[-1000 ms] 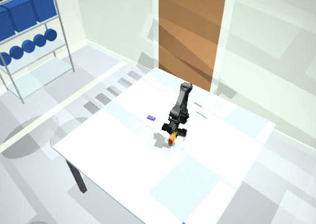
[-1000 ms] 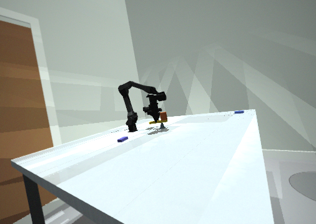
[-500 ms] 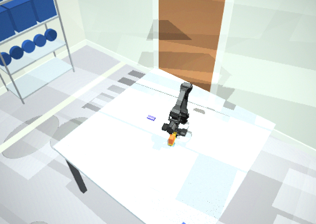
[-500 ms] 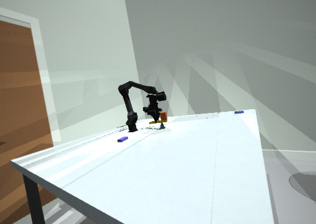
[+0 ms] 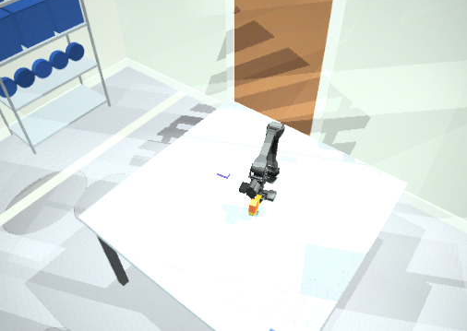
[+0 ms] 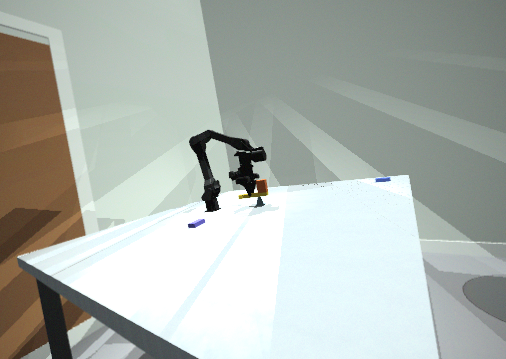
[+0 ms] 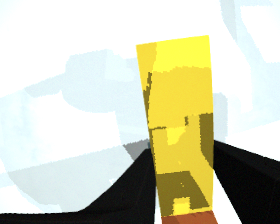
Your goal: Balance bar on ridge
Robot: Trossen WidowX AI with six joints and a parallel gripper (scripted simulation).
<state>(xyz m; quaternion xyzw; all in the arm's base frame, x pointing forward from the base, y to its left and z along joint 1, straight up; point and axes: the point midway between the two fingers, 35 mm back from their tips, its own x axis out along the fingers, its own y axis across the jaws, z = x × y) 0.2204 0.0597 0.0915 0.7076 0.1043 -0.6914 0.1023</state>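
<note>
Gripper of the black six-joint arm is clamped partway closed on a flat yellow bar with an orange block at one end, its two dark fingers pressing the bar's long sides. In the wrist view the yellow part of the bar runs away from the camera, while the orange end sits nearest the lens at the bottom edge, between the fingers.

From the exterior view the bar lies roughly level, just above the white counter, with the orange block standing up on the end that faces right in that view. Directly under the bar is a small dark wedge-shaped ridge resting on the counter; the bar looks to be on or just over its top edge, but whether they touch cannot be told at this size. Neither end of the bar appears to reach the counter surface.

In the top view the gripper points down near the middle of the counter, with the orange and yellow of the bar showing just below it. A small blue flat piece lies on the counter well apart from the arm's foot, and another blue piece sits at the far corner. A metal shelf rack holding blue boxes and discs stands by the wall, and a brown wooden door is behind the counter.
</note>
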